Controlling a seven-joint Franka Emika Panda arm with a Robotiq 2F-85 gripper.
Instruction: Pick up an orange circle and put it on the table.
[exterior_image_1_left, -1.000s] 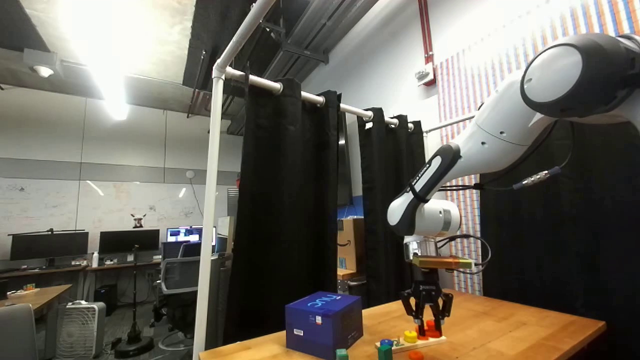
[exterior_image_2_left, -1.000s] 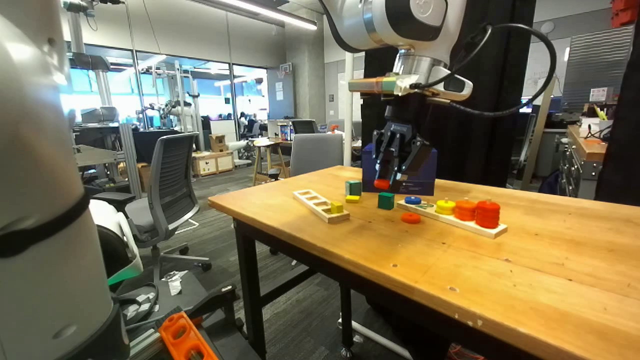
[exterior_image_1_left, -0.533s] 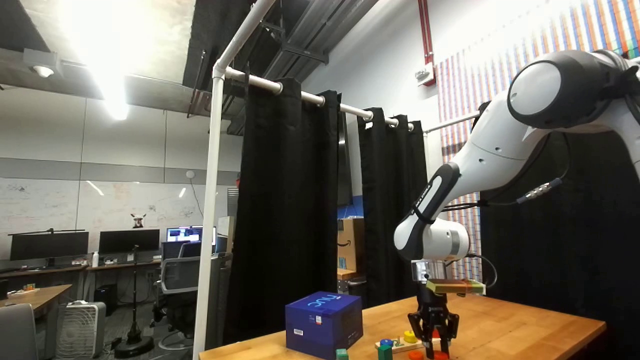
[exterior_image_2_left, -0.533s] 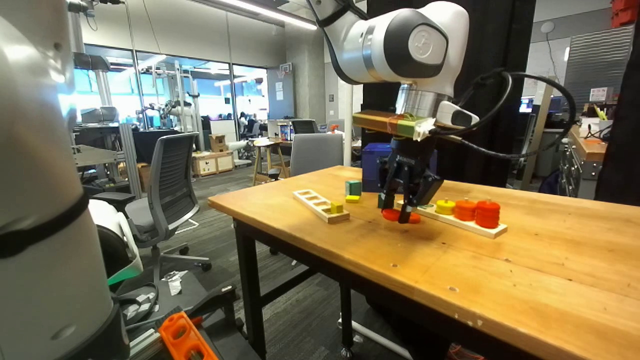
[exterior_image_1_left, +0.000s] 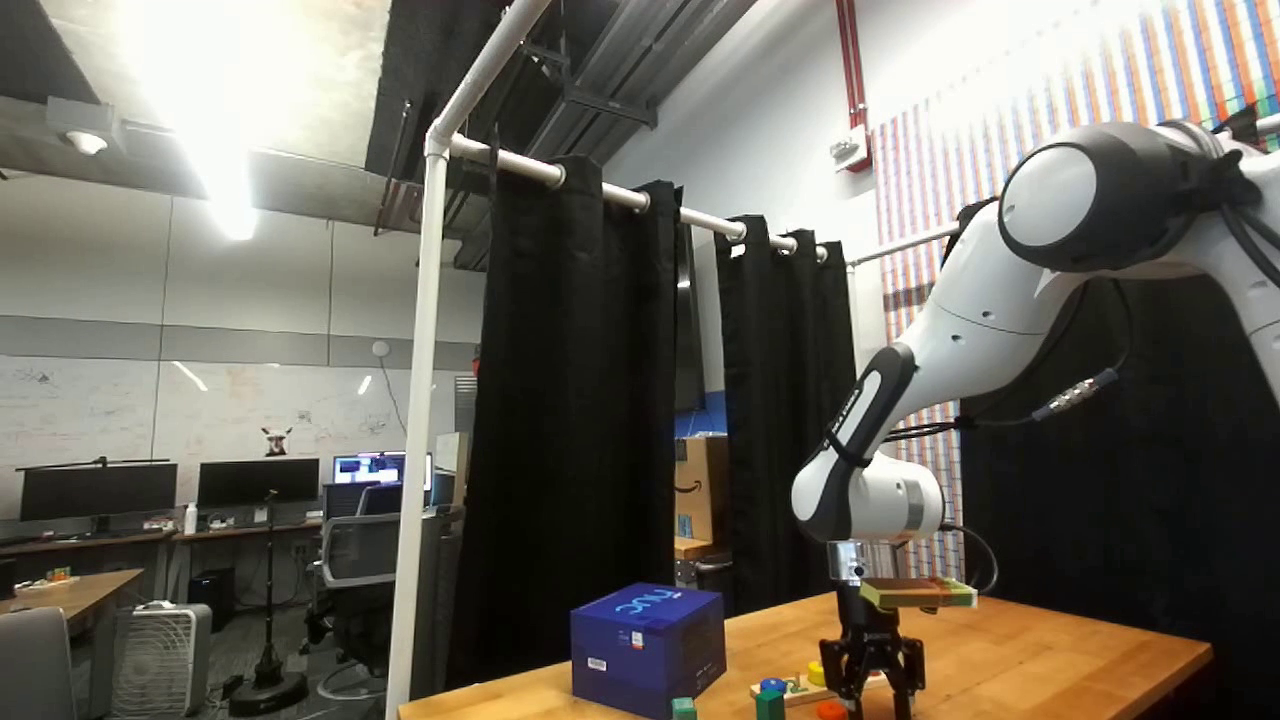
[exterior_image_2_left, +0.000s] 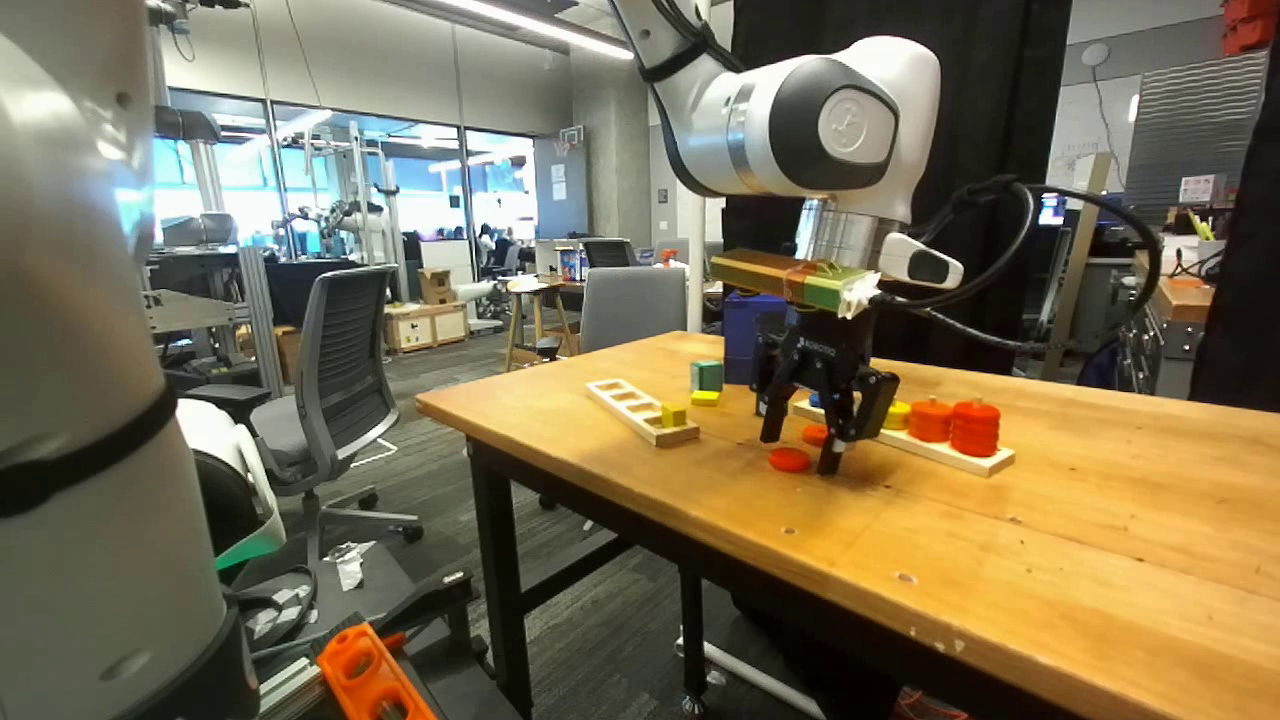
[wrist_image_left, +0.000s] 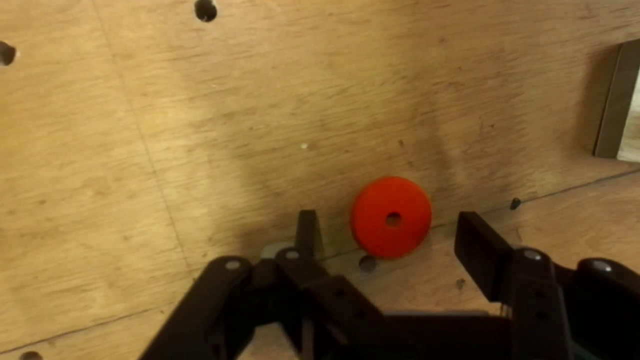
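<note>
Orange circle (wrist_image_left: 400, 200): wrist view, right of centre, below mid-frame; flat on the table (wrist_image_left: 175, 100), small hole in its middle.
Gripper (wrist_image_left: 387, 222): wrist view, bottom of frame; jaws spread, fingers (wrist_image_left: 306, 227) either side of the circle, gap on both sides.
Pale piece (wrist_image_left: 632, 117): wrist view, right edge, cut off; can't tell what it is.
Orange circle (exterior_image_2_left: 789, 461), in an exterior view: on the table, right of centre, at the spread fingertips.
Second ring (exterior_image_2_left: 814, 434): same view, orange, just behind, partly hidden by the gripper.
Ring stand (exterior_image_2_left: 985, 463): right of the gripper; carries red stack (exterior_image_2_left: 975, 430), orange stack (exterior_image_2_left: 931, 422).
Slotted tray (exterior_image_2_left: 648, 432): centre of frame; yellow block (exterior_image_2_left: 673, 415) at its lower-right end.
Blue box (exterior_image_1_left: 645, 650): in an exterior view, bottom centre, left of the gripper.
Green block (exterior_image_1_left: 770, 706): bottom edge, between box and gripper.
Arm (exterior_image_1_left: 990, 300): spans from right edge down to the gripper.
</note>
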